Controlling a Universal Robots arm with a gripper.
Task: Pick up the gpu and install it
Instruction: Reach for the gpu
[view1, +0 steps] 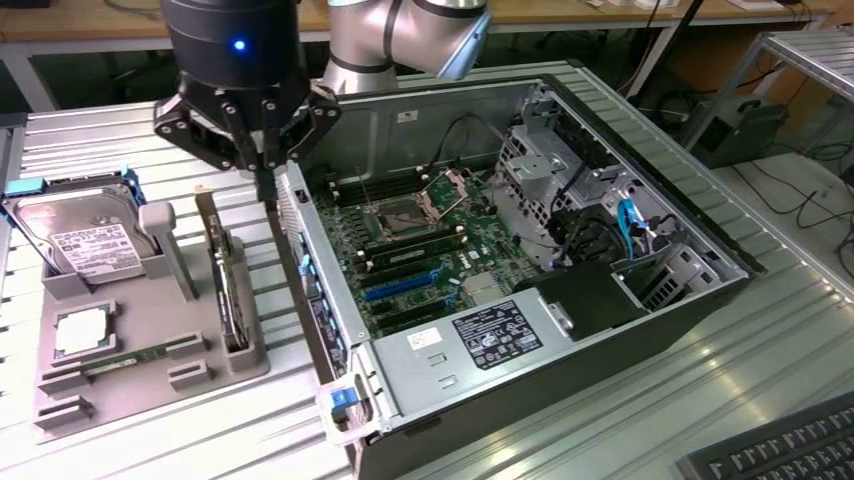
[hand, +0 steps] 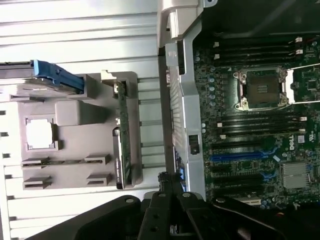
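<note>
The hand hangs above the computer case edge, fingers pressed together, empty. The gpu stands upright in the gray tray.

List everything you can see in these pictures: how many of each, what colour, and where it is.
table: one, ribbed silver metal, under everything.
computer case: one, silver and black, open, exterior view's right.
motherboard: one, green, inside the case.
power supply: one, silver with a black label, case's near end.
tray: one, grey, exterior view's left.
hard drive: one, silver, white label, tray's far end.
processor chip: one, silver, flat in the tray.
memory stick: one, green, in the tray.
gpu: one, dark, on edge in the tray.
keyboard: one, black, near corner.
gripper: one, black, shut, above the gap between tray and case.
</note>
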